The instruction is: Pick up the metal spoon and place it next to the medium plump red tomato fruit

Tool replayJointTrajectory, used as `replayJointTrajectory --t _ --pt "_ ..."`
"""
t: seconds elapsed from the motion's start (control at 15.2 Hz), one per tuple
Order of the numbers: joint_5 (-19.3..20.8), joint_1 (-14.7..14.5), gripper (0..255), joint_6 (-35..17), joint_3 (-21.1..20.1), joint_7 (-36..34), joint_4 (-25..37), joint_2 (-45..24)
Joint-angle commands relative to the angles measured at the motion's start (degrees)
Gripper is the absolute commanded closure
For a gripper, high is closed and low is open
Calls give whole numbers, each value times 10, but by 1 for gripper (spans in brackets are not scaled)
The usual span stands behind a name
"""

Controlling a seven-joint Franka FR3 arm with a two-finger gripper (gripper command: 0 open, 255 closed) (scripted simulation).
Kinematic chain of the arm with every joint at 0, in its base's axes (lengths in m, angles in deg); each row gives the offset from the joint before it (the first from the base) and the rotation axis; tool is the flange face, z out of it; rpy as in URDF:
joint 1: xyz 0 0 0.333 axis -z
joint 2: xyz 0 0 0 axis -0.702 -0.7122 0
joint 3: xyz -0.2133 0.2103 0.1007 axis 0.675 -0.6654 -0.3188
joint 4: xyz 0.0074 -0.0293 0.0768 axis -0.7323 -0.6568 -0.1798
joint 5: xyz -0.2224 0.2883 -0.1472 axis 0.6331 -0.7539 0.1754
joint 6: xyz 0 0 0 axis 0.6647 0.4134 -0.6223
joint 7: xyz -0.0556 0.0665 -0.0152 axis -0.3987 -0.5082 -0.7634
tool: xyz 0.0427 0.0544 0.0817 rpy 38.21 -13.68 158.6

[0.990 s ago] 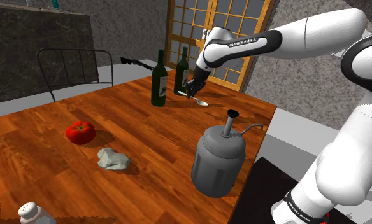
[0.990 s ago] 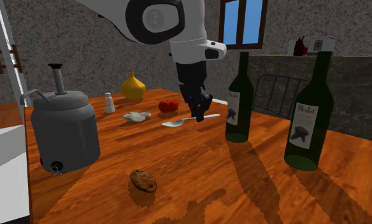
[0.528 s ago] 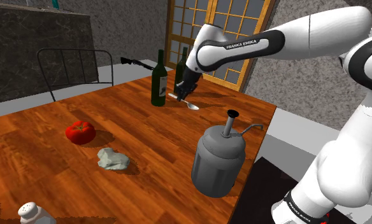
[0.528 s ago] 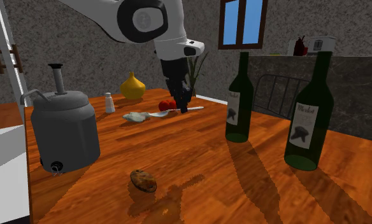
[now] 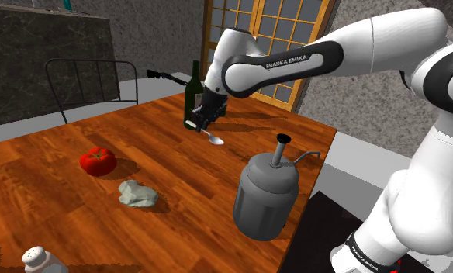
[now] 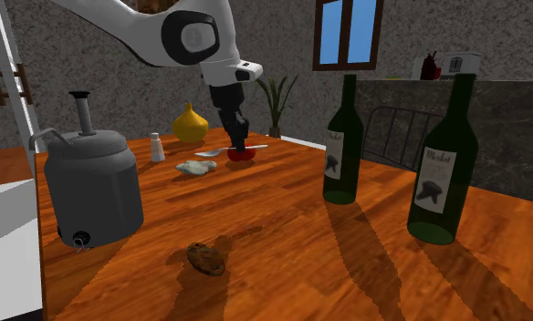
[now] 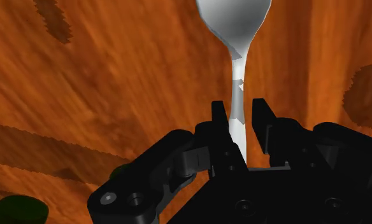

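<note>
Jaws clasp the slim, glossy spoon (image 7: pixel 237 76); rounded bowl over grained table (image 7: pixel 102 83)

Surface finishes: dining table lot

Table (image 5: pixel 178 186): polished red-brown wood, strong grain, glossy. Spoon (image 7: pixel 234 25): smooth pale grey metal, soft sheen. Gripper (image 7: pixel 239 114): black, matt. Canister (image 5: pixel 265 194): dull grey, metal-looking, smooth. Wine bottle (image 6: pixel 445 155): dark green glass, shiny, with a pale paper-like label. Tomato (image 5: pixel 98 160): red, smooth skin. Arm (image 5: pixel 372 43): white shell, glossy. Wall (image 6: pixel 100 55): rough, grey, stone-like.
</note>
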Motion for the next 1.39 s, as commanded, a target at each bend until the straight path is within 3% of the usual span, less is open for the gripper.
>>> replayJointTrajectory --t 0.0,0.73,1.32 --pt "13 -16 255 4 -11 -34 17 -12" --pt "84 -113 255 44 -48 -194 153 -112" --pt "139 -210 255 122 -57 -294 357 -248"
